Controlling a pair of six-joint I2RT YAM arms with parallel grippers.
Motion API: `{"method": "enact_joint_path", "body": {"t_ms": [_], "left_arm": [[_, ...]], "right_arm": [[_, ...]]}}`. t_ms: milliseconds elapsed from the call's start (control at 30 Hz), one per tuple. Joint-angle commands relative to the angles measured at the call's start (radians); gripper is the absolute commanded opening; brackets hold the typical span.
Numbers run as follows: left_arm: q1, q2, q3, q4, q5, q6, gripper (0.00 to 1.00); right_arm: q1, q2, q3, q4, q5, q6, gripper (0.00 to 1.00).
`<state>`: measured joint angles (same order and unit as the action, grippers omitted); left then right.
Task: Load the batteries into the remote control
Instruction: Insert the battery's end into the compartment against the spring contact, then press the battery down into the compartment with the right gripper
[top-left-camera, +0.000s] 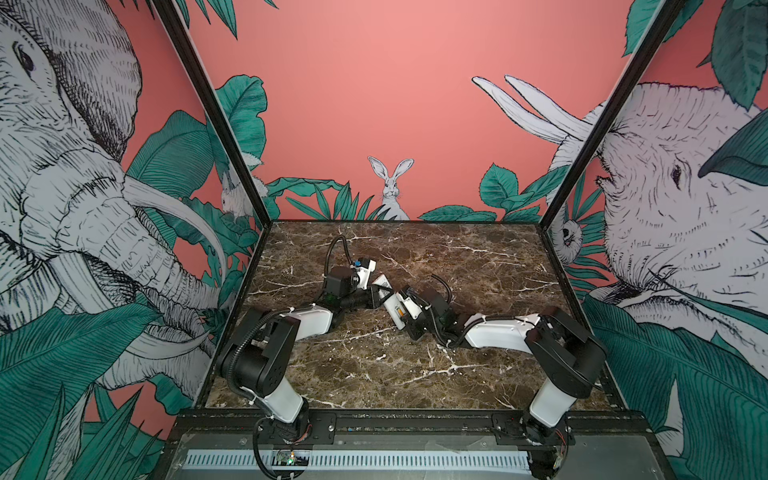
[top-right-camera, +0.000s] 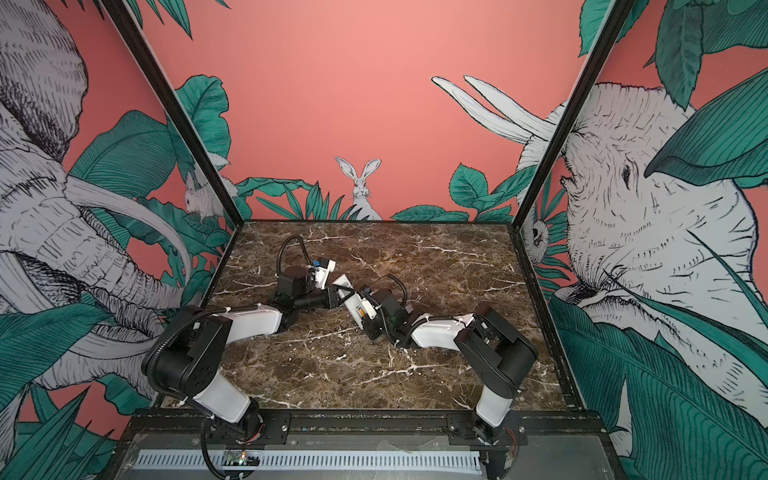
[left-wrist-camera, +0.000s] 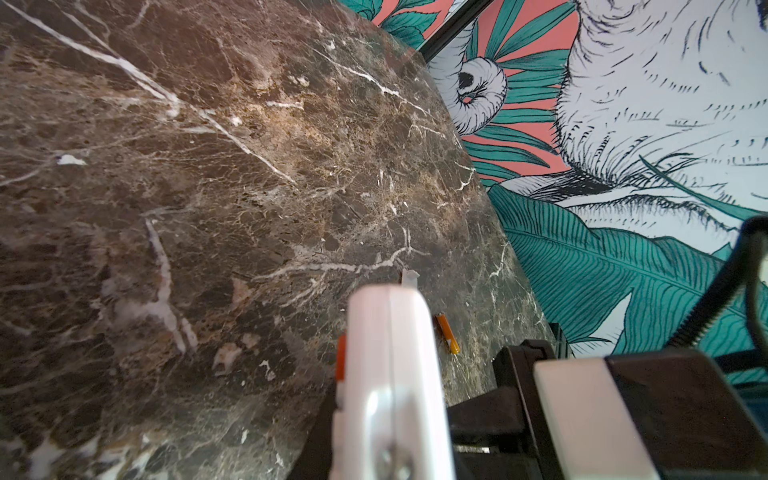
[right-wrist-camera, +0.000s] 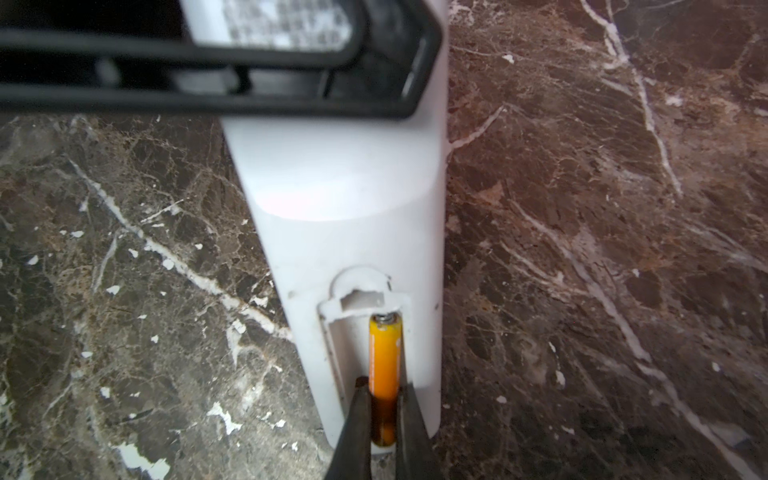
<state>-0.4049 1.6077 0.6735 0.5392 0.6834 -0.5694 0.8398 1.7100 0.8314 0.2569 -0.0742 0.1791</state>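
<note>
- Gripped the remote (right-wrist-camera: 345, 208) in the left claw (top-left-camera: 379, 296), pressed tight on it, at mid-table (top-left-camera: 478, 257).
- Pinched one orange battery (right-wrist-camera: 384, 353) in the right claw (right-wrist-camera: 384, 390), far end at the contact of the open bay (right-wrist-camera: 336, 345).
- Judged as seating a battery; neighbouring slot looked empty, second battery not seen.
- Called next for a push against the contact, pressing the near end down, then letting go.
- Had bare table all round, with walls well apart and the two wrists close together.
</note>
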Motion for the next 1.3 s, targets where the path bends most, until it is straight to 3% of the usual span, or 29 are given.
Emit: {"method": "enact_joint_path", "body": {"t_ms": [0, 700, 1267], "left_arm": [[-0.012, -0.058, 0.031, -0.008, 0.146, -0.064, 0.15], [0.017, -0.159, 0.078, -0.078, 0.261, -0.14, 0.15], [0.037, -0.126, 0.096, 0.02, 0.307, -0.25, 0.15]], "right_arm": [[-0.005, -0.021, 0.004, 0.042, 0.052, -0.008, 0.08], [-0.005, -0.032, 0.028, 0.02, 0.029, -0.058, 0.11], [-0.004, -0.165, 0.042, -0.143, 0.026, -0.052, 0.17]]}}
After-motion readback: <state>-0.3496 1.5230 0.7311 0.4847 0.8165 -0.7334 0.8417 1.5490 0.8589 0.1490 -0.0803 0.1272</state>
